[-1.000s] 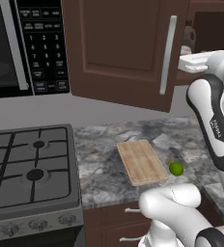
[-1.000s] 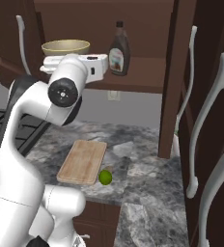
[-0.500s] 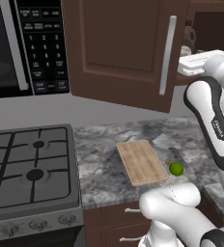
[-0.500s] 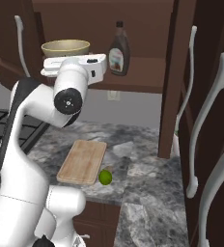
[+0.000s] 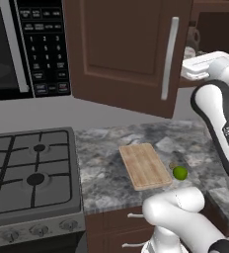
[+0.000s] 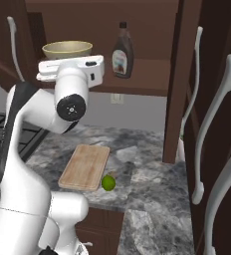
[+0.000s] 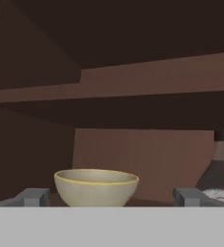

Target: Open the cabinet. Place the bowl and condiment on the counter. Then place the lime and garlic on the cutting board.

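The cabinet [image 6: 152,45] stands open in front of me, its door [image 5: 129,49] swung wide off to my left, and my gripper [image 7: 111,197] is raised level with its lower shelf [image 6: 142,82]. My gripper is spread fully apart and has hold of nothing; the two fingertips [image 7: 34,197] frame the view ahead from either side.

Far below my gripper lies the grey stone tabletop [image 6: 152,194], and on it the cutting board [image 5: 144,166], a pale wooden slab with nothing on top of it. The stove [image 5: 30,178] sits about level with the tabletop and well off to my left.

The bowl [image 7: 96,186] is straight ahead of my gripper on the shelf, upright, cream-coloured, sitting between the lines of my two fingers but farther back, not touched. The condiment [image 6: 122,51], a dark bottle with a pale label, stands upright on the same shelf to the right of my gripper, apart from the bowl.

The lime [image 6: 108,183] rests on the tabletop far beneath my gripper, just beside the near right corner of the cutting board. A smaller dull thing lies right by it; I cannot tell whether that is the garlic.
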Available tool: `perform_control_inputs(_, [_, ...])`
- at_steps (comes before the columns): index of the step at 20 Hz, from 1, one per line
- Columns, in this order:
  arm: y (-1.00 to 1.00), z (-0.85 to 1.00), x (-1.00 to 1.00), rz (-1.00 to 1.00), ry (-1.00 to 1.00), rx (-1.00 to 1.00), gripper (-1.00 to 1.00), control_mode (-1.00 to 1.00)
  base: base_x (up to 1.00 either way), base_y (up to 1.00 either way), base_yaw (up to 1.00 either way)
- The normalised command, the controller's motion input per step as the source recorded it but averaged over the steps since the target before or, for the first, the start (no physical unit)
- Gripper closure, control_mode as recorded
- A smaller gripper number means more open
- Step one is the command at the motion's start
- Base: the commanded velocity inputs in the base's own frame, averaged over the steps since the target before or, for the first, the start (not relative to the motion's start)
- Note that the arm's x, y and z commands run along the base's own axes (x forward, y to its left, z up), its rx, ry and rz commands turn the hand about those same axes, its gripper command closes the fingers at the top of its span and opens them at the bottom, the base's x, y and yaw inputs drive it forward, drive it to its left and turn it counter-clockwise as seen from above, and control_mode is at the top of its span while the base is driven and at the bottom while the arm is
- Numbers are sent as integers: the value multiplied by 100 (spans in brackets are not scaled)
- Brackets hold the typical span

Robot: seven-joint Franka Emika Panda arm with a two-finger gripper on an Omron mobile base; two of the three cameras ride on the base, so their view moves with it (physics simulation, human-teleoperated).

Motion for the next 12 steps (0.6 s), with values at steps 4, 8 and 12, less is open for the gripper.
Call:
perform_control_inputs(4, [61, -4, -23, 2, -6, -2, -100, -100, 0, 0, 0])
perform_control_inputs(8, [62, -6, -22, 1, -9, 0, -100, -100, 0, 0, 0])
perform_control_inputs(12, [62, -6, -14, 0, -11, 0, -100, -100, 0, 0, 0])
